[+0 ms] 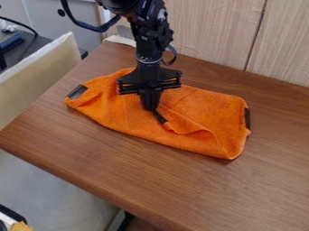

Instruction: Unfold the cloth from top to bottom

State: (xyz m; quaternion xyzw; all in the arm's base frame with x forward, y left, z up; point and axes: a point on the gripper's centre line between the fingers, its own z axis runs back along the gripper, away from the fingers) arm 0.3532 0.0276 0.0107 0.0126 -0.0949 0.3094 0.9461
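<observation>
- Gripper [151,107]: clenched, pointing down over the middle of the cloth [120,113]; whether it pinches any cloth, I cannot tell.
- Left: the cloth's dark patch [77,92], at its left end.
- Middle: the cloth, folded and creased, across the far half of the table [265,194]; another dark patch [160,117] just beside the gripper's tips.
- Right: a third patch [247,118], on the right edge.

My arm [149,45]: cut off, top edge. Cloth [208,110]: partly hidden behind me. Surface [133,167]: cut off, right and bottom.
</observation>
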